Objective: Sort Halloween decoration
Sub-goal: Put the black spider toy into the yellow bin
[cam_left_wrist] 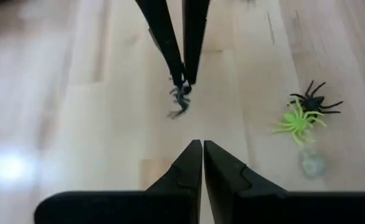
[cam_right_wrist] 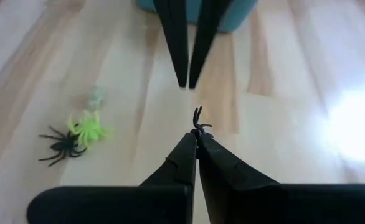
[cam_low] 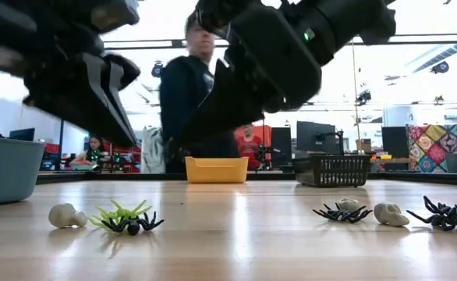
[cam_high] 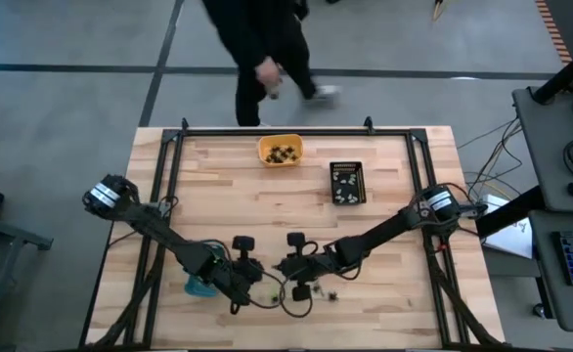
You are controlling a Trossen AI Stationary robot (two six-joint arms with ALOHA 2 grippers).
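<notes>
Both arms are seen low over the near-centre of the wooden table (cam_high: 384, 225), tips facing each other. The right gripper (cam_right_wrist: 197, 138) is pinched tight on a small black spider (cam_right_wrist: 199, 124), held just clear of the wood; in the left wrist view the same spider hangs from those fingertips (cam_left_wrist: 181, 99). The left gripper (cam_left_wrist: 202, 146) is closed, fingers together, nothing held; it sits just across from the right one. Loose decorations are left on the table beside the grippers: 1 lime-green spider (cam_left_wrist: 296, 119) touching 1 black spider (cam_left_wrist: 316, 99), with 1 whitish piece (cam_left_wrist: 312, 164) just beside them. In the low view this cluster is seen at the left, and further off to the right 1 more black spider (cam_low: 340, 212), a whitish skull-like piece (cam_low: 390, 214) and another black spider (cam_low: 447, 215) are seen. A blue tray (cam_high: 199, 286) is partly hidden under the left arm. An orange tray (cam_high: 280, 150) holding dark pieces and a black basket (cam_high: 347, 182) holding pale pieces are placed at the far side. A person (cam_high: 262, 49) is seen beyond the table.
</notes>
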